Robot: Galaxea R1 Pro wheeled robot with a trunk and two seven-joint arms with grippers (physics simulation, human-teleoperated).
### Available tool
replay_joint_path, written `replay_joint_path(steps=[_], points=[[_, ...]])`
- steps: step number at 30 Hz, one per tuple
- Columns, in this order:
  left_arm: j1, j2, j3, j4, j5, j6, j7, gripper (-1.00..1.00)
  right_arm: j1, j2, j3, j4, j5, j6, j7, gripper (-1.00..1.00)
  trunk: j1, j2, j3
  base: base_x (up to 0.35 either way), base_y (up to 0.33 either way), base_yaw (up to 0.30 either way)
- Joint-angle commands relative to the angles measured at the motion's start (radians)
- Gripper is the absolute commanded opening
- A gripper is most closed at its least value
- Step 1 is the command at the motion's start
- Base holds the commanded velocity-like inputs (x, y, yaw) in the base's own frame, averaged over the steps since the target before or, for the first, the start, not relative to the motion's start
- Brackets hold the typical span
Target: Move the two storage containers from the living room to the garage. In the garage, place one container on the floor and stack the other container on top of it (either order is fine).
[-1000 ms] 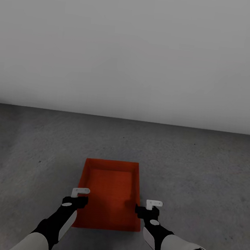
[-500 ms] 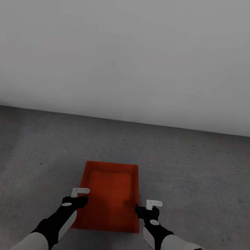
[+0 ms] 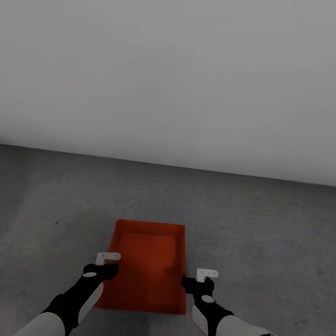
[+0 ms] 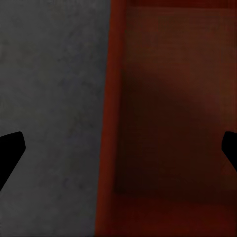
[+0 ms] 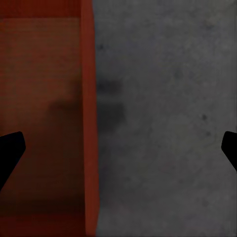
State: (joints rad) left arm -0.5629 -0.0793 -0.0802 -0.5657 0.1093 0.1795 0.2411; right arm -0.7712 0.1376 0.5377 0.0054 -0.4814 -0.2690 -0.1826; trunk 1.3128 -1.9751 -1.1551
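An orange-red storage container (image 3: 145,265) lies flat on the dark grey garage floor (image 3: 266,227), straight ahead of me, its long side pointing away. My left gripper (image 3: 106,263) hovers open over its left wall, and my right gripper (image 3: 203,278) hovers open over its right wall. In the left wrist view, the container's wall and bottom (image 4: 168,123) pass below the spread fingers (image 4: 10,153) of the left gripper (image 4: 118,148), with nothing between them. In the right wrist view, the right gripper (image 5: 118,148) straddles the container's other wall (image 5: 88,123), and its fingers (image 5: 10,148) are wide apart.
A plain white wall (image 3: 180,69) stands a short way beyond the container. Bare concrete spreads to both sides of it.
The whole head view has shifted, so the wall's foot and the container sit slightly lower and the container looks a little smaller. Both arms hold their place in the picture, still open.
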Motion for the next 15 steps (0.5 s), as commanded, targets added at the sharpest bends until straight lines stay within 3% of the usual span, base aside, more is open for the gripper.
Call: replay_joint_path(steps=[1,15], points=[[0.0,0.001,-0.007,-0.002,0.011,0.005,0.009,1.0,0.0,0.0,0.008,0.001,-0.008,-0.002,-0.003,1.0,-0.004,0.007,0.003,0.0,0.0,0.0],[0.0,0.001,-0.006,-0.001,0.01,0.005,0.01,1.0,0.0,0.0,0.008,0.001,-0.008,-0.002,-0.003,1.0,-0.058,0.105,0.046,0.0,0.0,0.0]])
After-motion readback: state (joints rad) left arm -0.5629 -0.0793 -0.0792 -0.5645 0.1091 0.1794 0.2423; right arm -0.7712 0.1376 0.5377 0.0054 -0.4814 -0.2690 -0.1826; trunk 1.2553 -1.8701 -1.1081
